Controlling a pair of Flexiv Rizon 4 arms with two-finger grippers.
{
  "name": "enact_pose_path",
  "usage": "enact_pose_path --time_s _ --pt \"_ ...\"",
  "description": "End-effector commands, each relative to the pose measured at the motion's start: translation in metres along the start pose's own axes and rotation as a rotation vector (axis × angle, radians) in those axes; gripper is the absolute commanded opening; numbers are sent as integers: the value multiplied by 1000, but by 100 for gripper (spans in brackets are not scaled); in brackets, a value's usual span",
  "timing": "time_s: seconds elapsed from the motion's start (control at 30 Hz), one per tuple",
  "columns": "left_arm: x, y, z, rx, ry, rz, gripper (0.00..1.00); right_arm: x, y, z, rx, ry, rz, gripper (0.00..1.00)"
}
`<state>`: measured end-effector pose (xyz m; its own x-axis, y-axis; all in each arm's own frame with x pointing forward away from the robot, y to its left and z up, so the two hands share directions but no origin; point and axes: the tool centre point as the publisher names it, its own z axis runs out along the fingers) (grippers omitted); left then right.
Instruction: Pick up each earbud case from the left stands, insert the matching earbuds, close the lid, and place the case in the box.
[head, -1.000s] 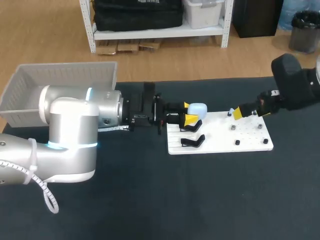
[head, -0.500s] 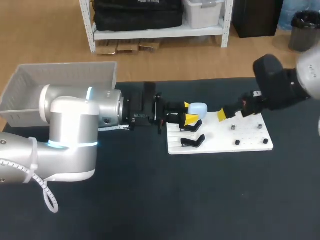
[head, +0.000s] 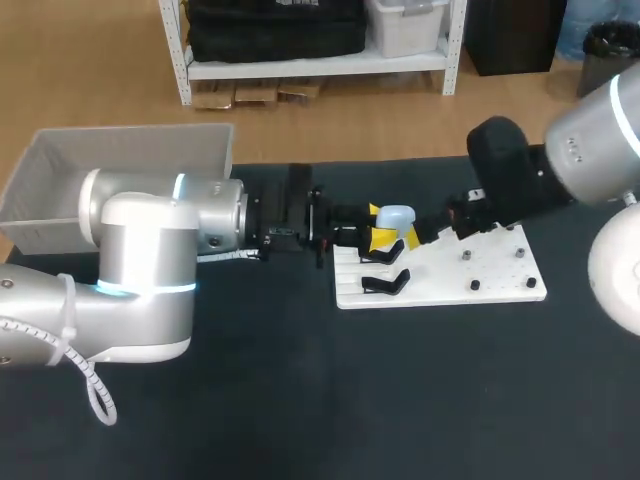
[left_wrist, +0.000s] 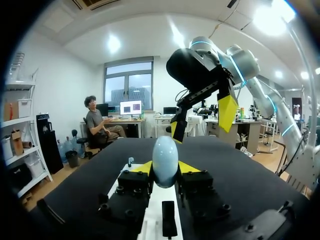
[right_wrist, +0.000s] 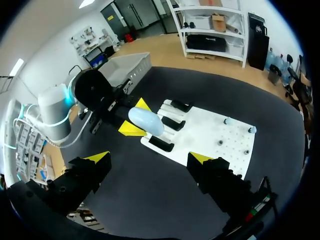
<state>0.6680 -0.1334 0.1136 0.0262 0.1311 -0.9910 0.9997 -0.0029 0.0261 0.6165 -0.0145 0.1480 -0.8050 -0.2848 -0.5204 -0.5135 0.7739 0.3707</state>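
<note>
Clamping the pale blue earbud case (head: 396, 217) between its yellow tips, the left gripper (head: 378, 226) steadies it at the black stands (head: 385, 283) in the centre of the frame, apparently so the other arm can work on it. The right gripper (right_wrist: 150, 159), fingers spread wide and empty, hangs above the case and the white board (head: 500, 280), seemingly lining up for the lid or the earbuds. The grey box (head: 60, 165) waits at upper left.

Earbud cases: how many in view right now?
1. The light-blue case sits between the yellow fingertips of the left gripper, by the stands at the white board's left end. The left arm partly hides the box, so more could be inside.
</note>
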Motion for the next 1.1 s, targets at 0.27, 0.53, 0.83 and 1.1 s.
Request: enact_pose_path --time_s 0.27,0.53,0.83,1.1 --pt "1 0 0 -2 -5 2 0 -9 -4 20 3 -21 43 100" --pt "1 0 0 -2 -5 2 0 -13 -8 28 7 -31 69 100" --pt "1 0 0 -2 -5 2 0 -17 -15 31 17 -47 86 100" --pt "1 0 0 -2 -5 2 0 -19 -20 32 26 -52 96 100"
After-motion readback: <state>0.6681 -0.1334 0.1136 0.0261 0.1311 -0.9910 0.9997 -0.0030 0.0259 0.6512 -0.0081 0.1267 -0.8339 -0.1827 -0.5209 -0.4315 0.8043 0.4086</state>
